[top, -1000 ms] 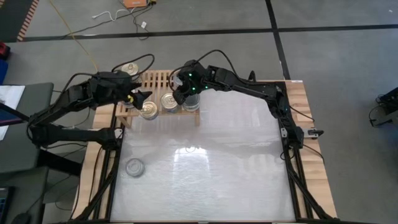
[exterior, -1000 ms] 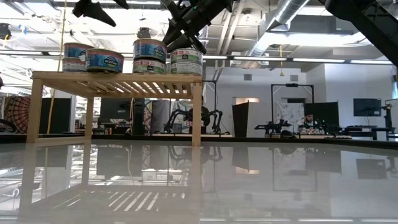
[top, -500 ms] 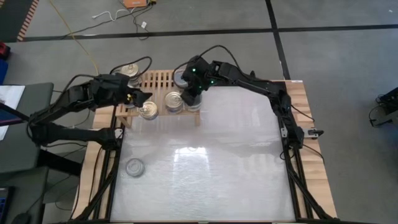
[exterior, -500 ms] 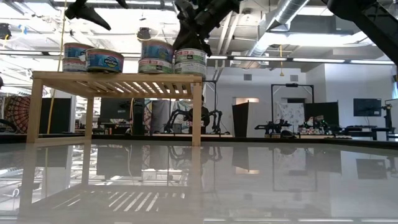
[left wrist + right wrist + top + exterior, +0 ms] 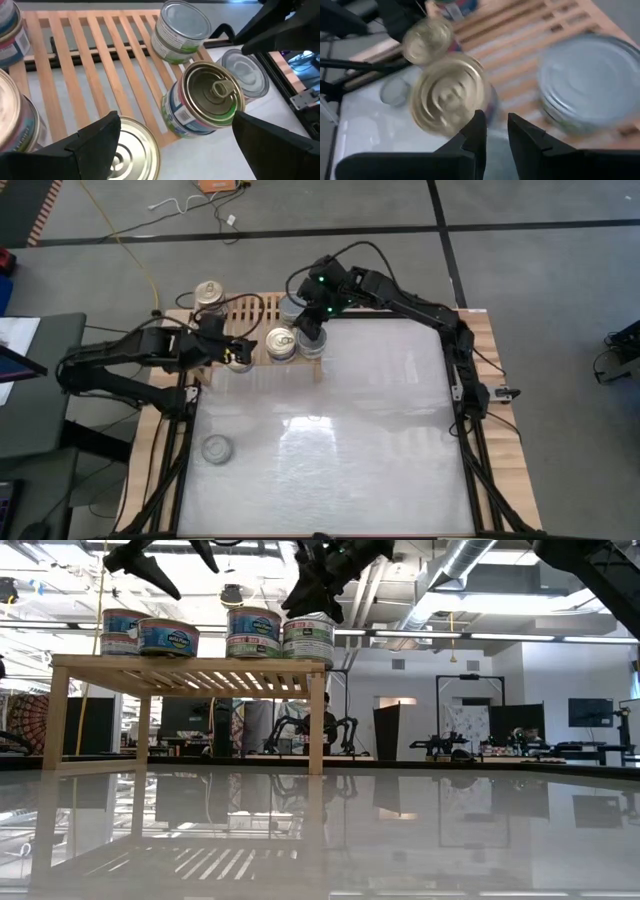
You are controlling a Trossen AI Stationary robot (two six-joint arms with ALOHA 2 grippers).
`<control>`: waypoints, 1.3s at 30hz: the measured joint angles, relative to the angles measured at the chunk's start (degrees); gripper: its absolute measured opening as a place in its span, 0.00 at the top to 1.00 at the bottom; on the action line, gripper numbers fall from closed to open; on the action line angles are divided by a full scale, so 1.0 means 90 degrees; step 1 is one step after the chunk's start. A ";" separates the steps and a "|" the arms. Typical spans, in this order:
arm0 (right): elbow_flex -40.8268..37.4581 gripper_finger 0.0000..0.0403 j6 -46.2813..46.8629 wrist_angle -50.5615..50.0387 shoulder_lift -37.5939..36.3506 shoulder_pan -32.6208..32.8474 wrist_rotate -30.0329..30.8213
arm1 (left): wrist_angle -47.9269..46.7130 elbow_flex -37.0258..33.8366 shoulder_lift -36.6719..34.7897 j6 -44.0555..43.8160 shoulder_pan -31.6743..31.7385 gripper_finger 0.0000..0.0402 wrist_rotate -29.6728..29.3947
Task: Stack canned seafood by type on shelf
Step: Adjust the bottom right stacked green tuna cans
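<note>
Most cans (image 5: 281, 344) sit on the shelf (image 5: 255, 308) at upper left; one (image 5: 217, 448) waits on the tabletop (image 5: 340, 440) lower left. Left gripper (image 5: 238, 350) gapes empty; right gripper (image 5: 305, 330), nearly closed, holds nothing.

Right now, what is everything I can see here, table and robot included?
shelf: one, light wood, slatted, at the table's far left edge.
gold-topped cans: three, two on the shelf's front edge, one at its far left corner.
silver-topped cans: two on the shelf: back right, front right end.
lone can: one, silver top, on the table near its left edge.
table: one, white, glossy.
cables: yellow and white, on the grey floor.
left gripper: open, over the left gold can.
right gripper: above the shelf's right end.
</note>
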 joint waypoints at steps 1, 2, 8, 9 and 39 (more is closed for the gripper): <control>-0.0004 0.73 -0.0006 -0.0110 -0.0035 -0.0044 -0.0003 | 0.0000 0.0000 0.0004 -0.0065 -0.0026 0.09 -0.0002; -0.0007 0.73 -0.0020 -0.0261 -0.0072 -0.0092 0.0007 | 0.0000 0.0000 0.0004 -0.0127 -0.0050 0.09 -0.0005; 0.0002 0.73 -0.0372 -0.1275 -0.0547 -0.0324 0.0842 | -0.0002 0.0000 -0.0055 -0.0264 -0.0226 0.09 -0.0018; 0.0002 0.74 -0.0429 -0.1528 -0.0610 -0.0346 0.1044 | -0.0002 0.0000 -0.0051 -0.0264 -0.0251 0.09 -0.0017; -0.4306 0.93 0.0219 0.0120 -0.2630 0.0225 0.1798 | -0.0162 0.0000 -0.0328 -0.0215 -0.0468 0.09 0.0240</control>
